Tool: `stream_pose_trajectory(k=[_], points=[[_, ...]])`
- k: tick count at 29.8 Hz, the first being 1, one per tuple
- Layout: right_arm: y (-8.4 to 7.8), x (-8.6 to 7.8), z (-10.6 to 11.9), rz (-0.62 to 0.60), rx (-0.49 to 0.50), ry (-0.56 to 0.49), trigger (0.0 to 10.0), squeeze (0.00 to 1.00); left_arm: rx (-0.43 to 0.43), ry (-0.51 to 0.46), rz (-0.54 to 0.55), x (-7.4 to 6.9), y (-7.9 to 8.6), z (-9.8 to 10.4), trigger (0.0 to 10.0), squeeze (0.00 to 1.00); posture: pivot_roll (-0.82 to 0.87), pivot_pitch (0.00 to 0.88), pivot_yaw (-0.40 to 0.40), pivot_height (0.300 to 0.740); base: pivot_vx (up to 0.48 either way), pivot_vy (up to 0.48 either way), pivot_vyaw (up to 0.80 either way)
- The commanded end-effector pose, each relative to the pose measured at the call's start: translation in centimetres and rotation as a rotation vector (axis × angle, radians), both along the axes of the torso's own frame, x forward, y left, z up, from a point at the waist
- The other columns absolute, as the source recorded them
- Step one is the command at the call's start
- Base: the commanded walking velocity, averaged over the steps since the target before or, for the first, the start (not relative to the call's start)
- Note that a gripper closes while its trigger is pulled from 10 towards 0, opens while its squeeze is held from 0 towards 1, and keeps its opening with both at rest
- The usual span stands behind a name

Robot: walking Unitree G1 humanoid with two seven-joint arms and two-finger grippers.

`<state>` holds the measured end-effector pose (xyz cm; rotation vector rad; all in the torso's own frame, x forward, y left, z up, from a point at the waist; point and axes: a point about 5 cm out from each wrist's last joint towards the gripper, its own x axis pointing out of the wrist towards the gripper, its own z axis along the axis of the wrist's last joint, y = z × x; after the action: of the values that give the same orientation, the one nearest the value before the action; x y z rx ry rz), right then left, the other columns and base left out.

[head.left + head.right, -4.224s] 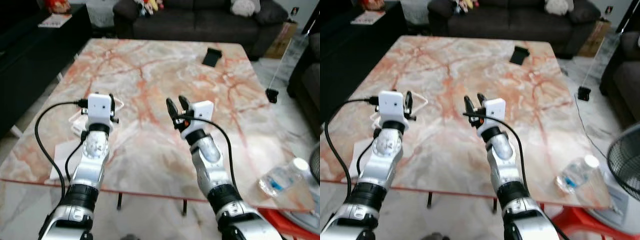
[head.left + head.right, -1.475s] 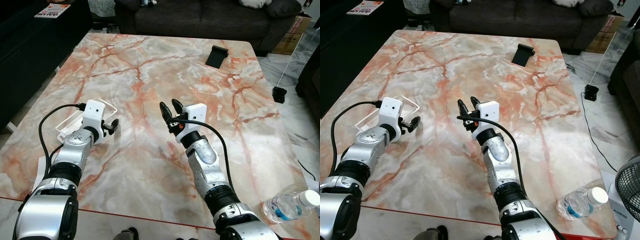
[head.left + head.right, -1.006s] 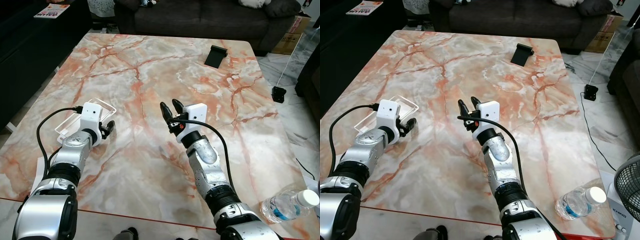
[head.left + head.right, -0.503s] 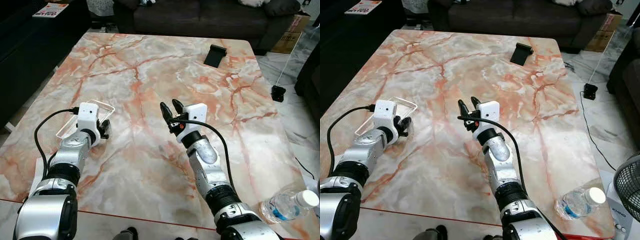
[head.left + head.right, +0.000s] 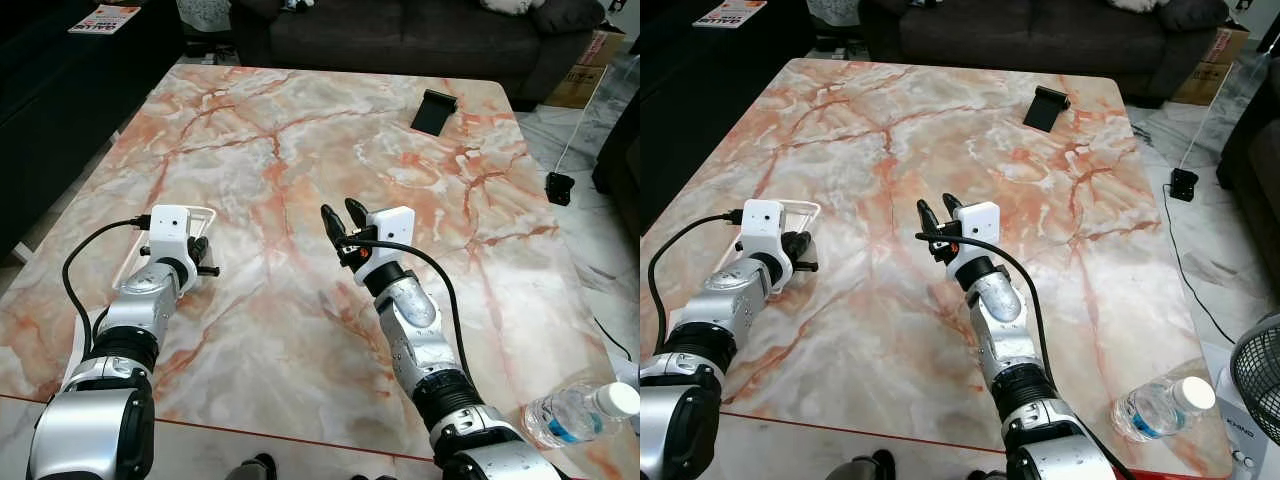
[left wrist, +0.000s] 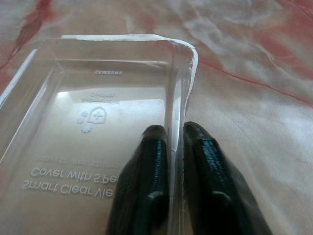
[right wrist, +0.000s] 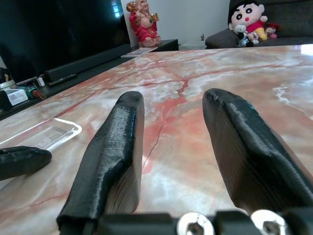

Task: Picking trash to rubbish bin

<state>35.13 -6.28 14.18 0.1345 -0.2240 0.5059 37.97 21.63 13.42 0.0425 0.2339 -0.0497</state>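
We find the left end effector (image 6: pixel 173 147) clenched on the right wall of the clear plastic tray (image 6: pixel 93 112) lying on the surface (image 5: pixel 330 140). We judge it light, thin, slippery. Right end effector (image 7: pixel 173 115) released, idle.

Most of the clear plastic tray (image 5: pixel 136 262) is tucked behind the left arm's camera block in the head views, so just parts of the rim poke out. In the left wrist shot its near end runs off the frame, and the mirrored print on it is cut short. The water bottle (image 5: pixel 1158 404) gets clipped by the corner in the left eye view. Magazine (image 5: pixel 104 18) cover's too small to read.
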Motion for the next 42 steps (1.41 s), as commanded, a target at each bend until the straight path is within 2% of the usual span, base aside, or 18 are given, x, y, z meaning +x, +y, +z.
stream_pose_trajectory(k=[1, 10, 16, 17, 18, 20, 21, 25, 29, 30, 32, 42], points=[[0.3, 0.1, 0.3, 0.014, -0.008, -0.003, 10.0, 0.00, -0.006, 0.035, 0.002, -0.3, -0.1, -0.7, 0.0, 0.00, 0.11, 0.139, -0.028, 0.740, 0.000, 0.000, 0.00], [0.5, 0.1, 0.3, 0.017, -0.005, -0.002, 10.0, 0.00, 0.093, -0.040, 0.025, 0.0, -0.5, 0.2, 0.0, 0.00, 0.12, 0.134, -0.026, 0.740, 0.000, 0.000, 0.00], [0.5, 0.1, 0.3, 0.013, 0.000, -0.003, 10.0, 0.00, 0.195, -0.189, 0.086, 0.3, -0.7, 2.4, 0.0, 0.00, 0.12, 0.129, -0.022, 0.740, 0.000, 0.000, 0.00], [0.5, 0.1, 0.5, 0.008, 0.004, -0.008, 10.0, 0.00, 0.229, -0.273, 0.102, 0.3, -1.0, 3.6, 9.5, 0.00, 0.12, 0.128, -0.021, 0.740, 0.000, 0.000, 0.00], [0.5, 0.2, 0.6, 0.002, 0.010, -0.012, 10.0, 0.00, 0.255, -0.321, 0.101, 0.3, -1.3, 4.3, 10.0, 0.00, 0.12, 0.127, -0.020, 0.740, 0.000, 0.000, 0.00], [0.3, 0.3, 1.0, -0.016, 0.032, -0.027, 10.0, 0.00, 0.273, -0.423, 0.113, 0.0, -1.9, 5.5, 10.0, 0.00, 0.12, 0.125, -0.019, 0.740, 0.000, 0.000, 0.00], [0.3, 0.3, 1.0, -0.016, 0.032, -0.027, 10.0, 0.00, 0.273, -0.423, 0.113, 0.0, -1.9, 5.5, 10.0, 0.00, 0.12, 0.125, -0.019, 0.740, 0.000, 0.000, 0.00], [-0.1, 0.6, 2.3, -0.060, 0.080, -0.077, 10.0, 0.00, 0.263, -0.577, 0.160, -1.0, -3.1, 6.7, 10.0, 0.00, 0.12, 0.124, -0.016, 0.740, 0.000, 0.000, 0.00], [-0.1, 0.6, 2.4, -0.063, 0.084, -0.081, 10.0, 0.00, 0.269, -0.597, 0.168, -1.2, -3.3, 6.8, 10.0, 0.00, 0.12, 0.124, -0.016, 0.740, 0.000, 0.000, 0.00], [-0.2, 0.6, 3.0, -0.069, 0.103, -0.103, 10.0, 0.00, 0.301, -0.669, 0.178, -2.0, -4.3, 7.2, 10.0, 0.00, 0.11, 0.122, -0.014, 0.740, 0.000, 0.000, 0.00], [-0.3, 0.6, 3.4, -0.071, 0.109, -0.122, 10.0, 0.00, 0.319, -0.727, 0.200, -2.7, -4.8, 7.5, 10.0, 0.00, 0.11, 0.121, -0.014, 0.740, 0.000, 0.000, 0.00], [-0.2, 0.6, 3.6, -0.075, 0.114, -0.135, 10.0, 0.00, 0.343, -0.788, 0.213, -3.4, -5.2, 8.0, 10.0, 0.00, 0.11, 0.097, -0.007, 0.740, -0.198, 0.000, 0.00]])
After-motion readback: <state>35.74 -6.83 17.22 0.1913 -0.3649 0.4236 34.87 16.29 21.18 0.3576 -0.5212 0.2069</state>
